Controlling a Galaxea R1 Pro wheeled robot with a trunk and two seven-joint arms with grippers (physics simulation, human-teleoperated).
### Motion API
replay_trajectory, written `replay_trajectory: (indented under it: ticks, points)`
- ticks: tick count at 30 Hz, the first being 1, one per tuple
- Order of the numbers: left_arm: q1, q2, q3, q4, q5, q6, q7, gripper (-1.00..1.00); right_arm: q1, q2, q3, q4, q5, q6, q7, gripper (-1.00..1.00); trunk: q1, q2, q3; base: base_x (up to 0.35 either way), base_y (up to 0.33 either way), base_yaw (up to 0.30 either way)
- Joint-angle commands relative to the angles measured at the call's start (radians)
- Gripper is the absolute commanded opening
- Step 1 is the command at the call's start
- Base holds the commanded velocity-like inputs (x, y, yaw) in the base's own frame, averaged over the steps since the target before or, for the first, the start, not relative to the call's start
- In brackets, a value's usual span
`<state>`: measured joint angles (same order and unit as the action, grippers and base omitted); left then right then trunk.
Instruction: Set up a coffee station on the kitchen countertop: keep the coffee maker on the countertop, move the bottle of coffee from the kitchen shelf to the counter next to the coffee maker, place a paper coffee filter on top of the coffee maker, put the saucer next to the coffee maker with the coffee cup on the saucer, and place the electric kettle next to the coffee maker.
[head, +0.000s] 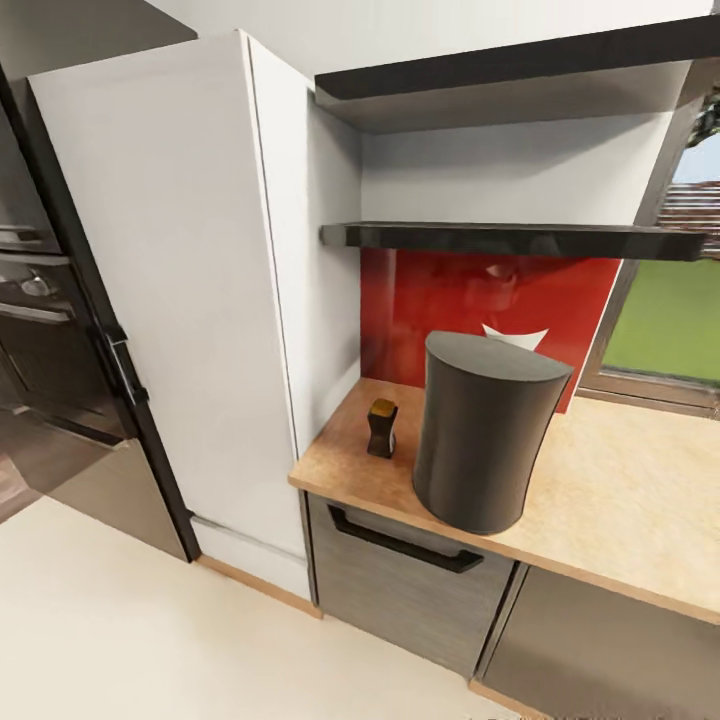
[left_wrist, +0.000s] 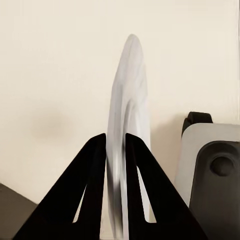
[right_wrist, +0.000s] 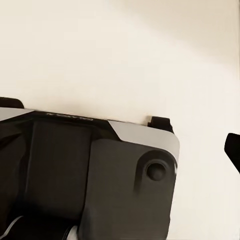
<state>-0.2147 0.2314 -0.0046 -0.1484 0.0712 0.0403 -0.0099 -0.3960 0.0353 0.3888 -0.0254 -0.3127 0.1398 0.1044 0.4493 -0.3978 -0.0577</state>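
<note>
a kitchen corner: a tan countertop (head: 640, 500) runs over grey cabinet fronts, with a tall white cabinet at its left end, a red backsplash behind it and two black wall shelves above. the lower shelf (head: 510, 240) is at about twelve o'clock in the head view, and what shows of its top looks bare.

on the counter the grey coffee maker (head: 487, 430) stands upright near the front edge, right of and below the picture's centre. the bottle of coffee (head: 381, 428) stands just beside it at its nine o'clock, apart from it — so that part of the task looks done. a white shape behind the maker's top, about one o'clock from it, is too unclear to name.

in the left wrist view the left gripper (left_wrist: 116, 145) is clamped narrowly on the saucer (left_wrist: 131, 105), held edge-on, its flat face running along the fingers and its rim reaching well past the tips, over pale floor. the right gripper's fingers are not clear in its own view, which looks past the robot's grey base (right_wrist: 95, 170), so i cannot tell their state.

my judgement: the left arm carries the load, and the saucer must tip flat before it is set down — free counter lies at the maker's three o'clock.
</note>
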Motion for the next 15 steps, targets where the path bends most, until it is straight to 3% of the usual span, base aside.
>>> replay_trajectory:
  ticks: [1, 11, 15]
  points:
    - [0.000, 0.000, -0.001, -0.002, 0.005, 0.004, 0.002, -1.00, -0.001, 0.000, 0.009, -0.001, -0.010, 0.004, 0.001, 1.00, 0.001, -0.002, -0.002, 0.020, 0.021, -0.272]
    - [0.000, 0.000, -0.002, -0.002, 0.005, 0.004, 0.002, -1.00, -0.001, 0.000, 0.009, -0.001, -0.009, 0.004, 0.001, 1.00, 0.001, -0.002, -0.002, 0.003, 0.003, -0.272]
    - [0.000, 0.000, -0.001, -0.002, 0.005, 0.004, 0.002, -1.00, 0.000, 0.000, 0.009, -0.001, -0.009, 0.004, 0.001, 1.00, 0.001, -0.002, -0.002, -0.135, 0.033, -0.272]
